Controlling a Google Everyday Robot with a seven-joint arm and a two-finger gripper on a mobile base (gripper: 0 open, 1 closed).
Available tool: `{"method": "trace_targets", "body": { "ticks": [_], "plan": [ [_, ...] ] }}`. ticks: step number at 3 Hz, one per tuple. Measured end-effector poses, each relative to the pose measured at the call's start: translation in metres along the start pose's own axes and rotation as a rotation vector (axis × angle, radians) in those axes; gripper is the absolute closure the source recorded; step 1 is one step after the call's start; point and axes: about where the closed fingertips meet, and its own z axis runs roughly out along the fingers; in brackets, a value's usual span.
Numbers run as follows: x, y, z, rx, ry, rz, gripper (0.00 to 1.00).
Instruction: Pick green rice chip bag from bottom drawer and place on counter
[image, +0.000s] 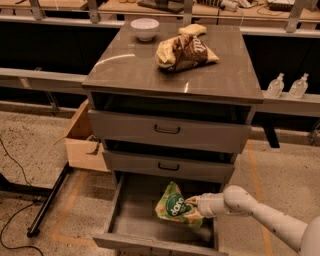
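Observation:
The green rice chip bag is light green with a dark round logo. It hangs tilted just above the grey floor of the open bottom drawer. My gripper reaches in from the right on a white arm and is shut on the bag's right edge. The counter is the glossy grey-brown top of the cabinet, well above the gripper.
A brown-and-yellow snack bag, a white bowl and a small tan thing lie on the counter. Two shut drawers with black handles overhang the open one. A cardboard box stands left of the cabinet, two bottles at right.

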Motion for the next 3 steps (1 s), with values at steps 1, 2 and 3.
{"method": "trace_targets", "body": {
  "ticks": [1,2,3],
  "plan": [
    [0.0,-0.002,0.002,0.008,0.001,0.001,1.0],
    [-0.024,0.001,-0.015,-0.012,-0.043,-0.064,1.0],
    [-0.069,0.011,-0.064,-0.031,-0.11,-0.156,1.0]
  ]
}}
